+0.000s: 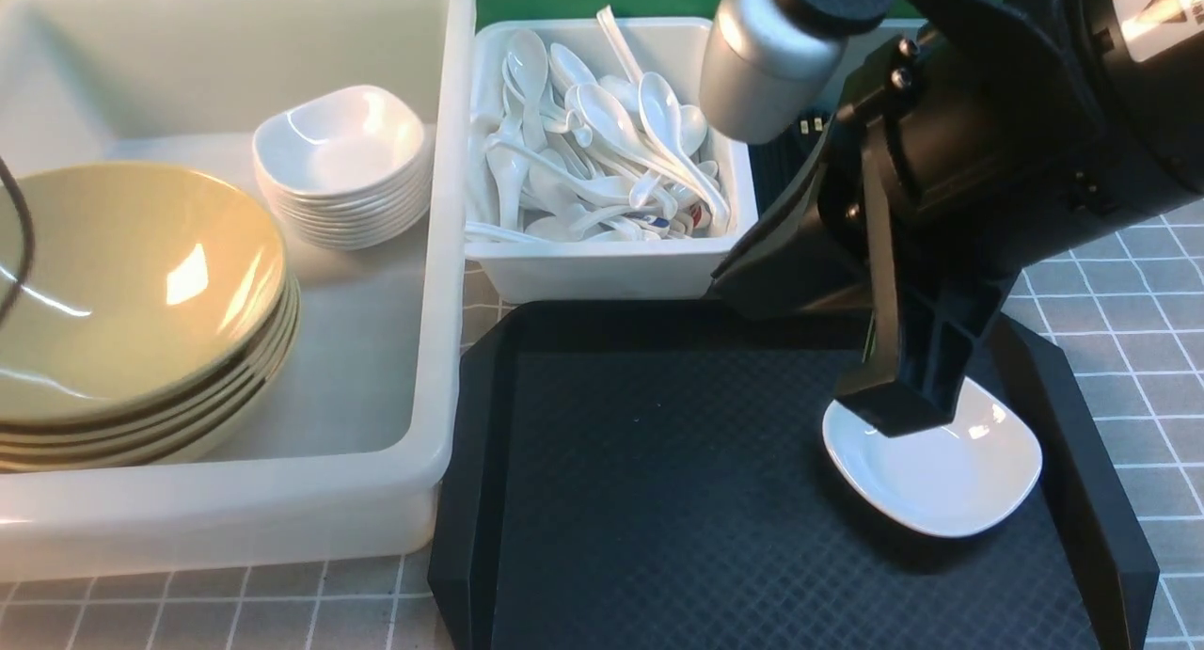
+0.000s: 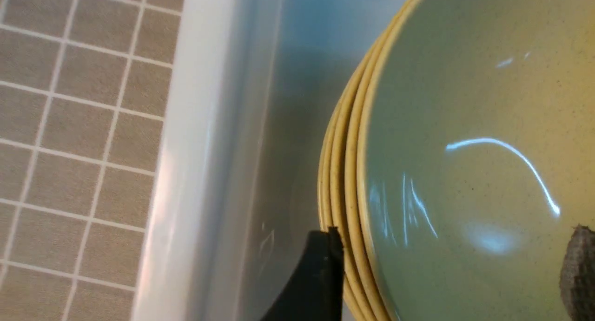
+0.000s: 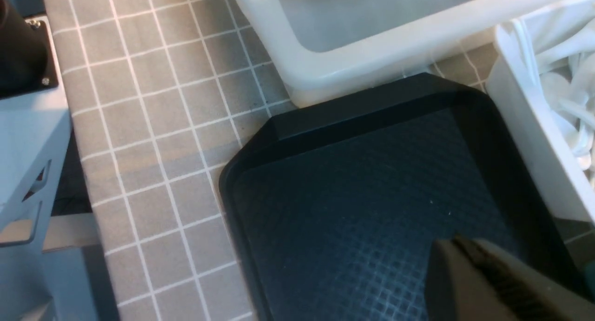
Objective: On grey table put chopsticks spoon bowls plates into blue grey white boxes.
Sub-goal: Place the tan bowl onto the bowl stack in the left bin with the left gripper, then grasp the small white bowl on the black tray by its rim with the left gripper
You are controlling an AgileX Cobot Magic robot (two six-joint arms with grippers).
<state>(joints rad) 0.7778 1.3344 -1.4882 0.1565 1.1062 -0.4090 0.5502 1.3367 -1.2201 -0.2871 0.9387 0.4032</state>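
At the far left of the grey table [image 1: 1110, 293], the large milky-white tub [image 1: 451, 255] holds a stack of olive-yellow bowls [image 1: 132, 283] against its left side, and the left gripper [image 2: 455, 229] hangs over that stack with its jaws wide, one finger outside the rims and the other above the top bowl's hollow, holding nothing. Just beside the bowls, toward the tub's back, stands a stack of small white plates [image 1: 343, 161]. Next comes the small white box [image 1: 602, 274], heaped with white soup spoons [image 1: 602, 133]. In front of it lies a black tray [image 1: 658, 490]. Gold-banded chopsticks [image 1: 811, 123] peek out behind the right arm. On the tray's right side sits one white plate [image 1: 950, 471]; the right gripper [image 1: 894, 401] shows in front of its far rim with jaws closed, though I cannot tell whether they touch or pinch it.
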